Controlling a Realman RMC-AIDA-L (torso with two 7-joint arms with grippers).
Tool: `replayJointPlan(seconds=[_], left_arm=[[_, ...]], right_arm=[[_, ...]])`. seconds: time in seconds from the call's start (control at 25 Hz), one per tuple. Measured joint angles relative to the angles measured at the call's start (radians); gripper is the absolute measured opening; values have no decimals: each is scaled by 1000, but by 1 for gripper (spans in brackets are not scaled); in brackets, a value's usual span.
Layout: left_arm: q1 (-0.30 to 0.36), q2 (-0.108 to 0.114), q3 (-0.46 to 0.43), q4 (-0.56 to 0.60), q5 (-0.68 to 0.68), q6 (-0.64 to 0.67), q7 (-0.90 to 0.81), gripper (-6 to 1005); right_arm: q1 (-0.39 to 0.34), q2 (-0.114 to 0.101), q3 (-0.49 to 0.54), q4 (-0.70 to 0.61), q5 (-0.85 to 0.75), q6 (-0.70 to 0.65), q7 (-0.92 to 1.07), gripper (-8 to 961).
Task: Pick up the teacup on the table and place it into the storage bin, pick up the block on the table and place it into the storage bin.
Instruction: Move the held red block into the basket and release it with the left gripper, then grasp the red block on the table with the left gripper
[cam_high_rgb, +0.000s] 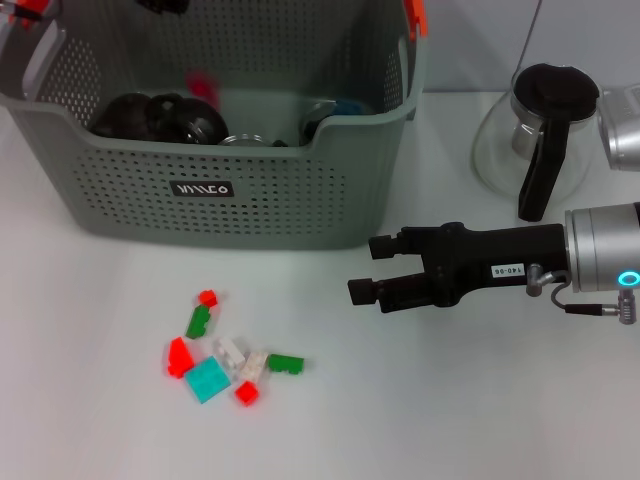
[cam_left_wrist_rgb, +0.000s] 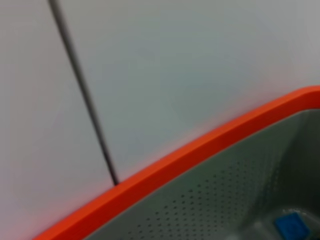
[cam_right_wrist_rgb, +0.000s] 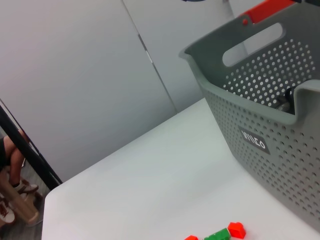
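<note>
No teacup is seen on the counter (cam_high_rgb: 90, 420), blocks (cam_high_rgb: 230, 352) remain loose before the bin (cam_high_rgb: 250, 215), and the right hand (cam_high_rgb: 366, 268) is held open, empty.

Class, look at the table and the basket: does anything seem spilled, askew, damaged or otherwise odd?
Nothing looks damaged. The only untidy spot is the small blocks, scattered loosely on the table in front of the storage bin, lying at mixed angles. The glass carafe stands upright. The right gripper hovers open and empty beside the bin.
</note>
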Motion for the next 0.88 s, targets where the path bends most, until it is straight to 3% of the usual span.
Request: replayJointPlan(seconds=[0.08,0.28,0.48,0.56,0.68,0.8,0.88], left_arm=[[16,-2,-12,35,-10,19,-4,384],[118,-29,-57,262,-154,186,2,509],[279,-48,-71,511,-447,512,65,619],[357,-74,-69,625,-532,641,127,663],[455,-128,-46,791,-543,765,196,774],[531,-161,24,910,-500,805,218,884],[567,-176,101,946,-418,801,221,897]], right_arm=[[2,-1,-5,0,0,0,-3,941],[8,-5,-22,-2,0,0,-5,940],[10,-10,-36,-13,0,-4,-5,939],[10,-13,-38,-14,0,-5,-5,939],[11,-18,-38,-14,0,-5,-2,939],[12,-21,-34,-14,0,-4,5,939],[13,-21,-32,-14,0,0,7,940]])
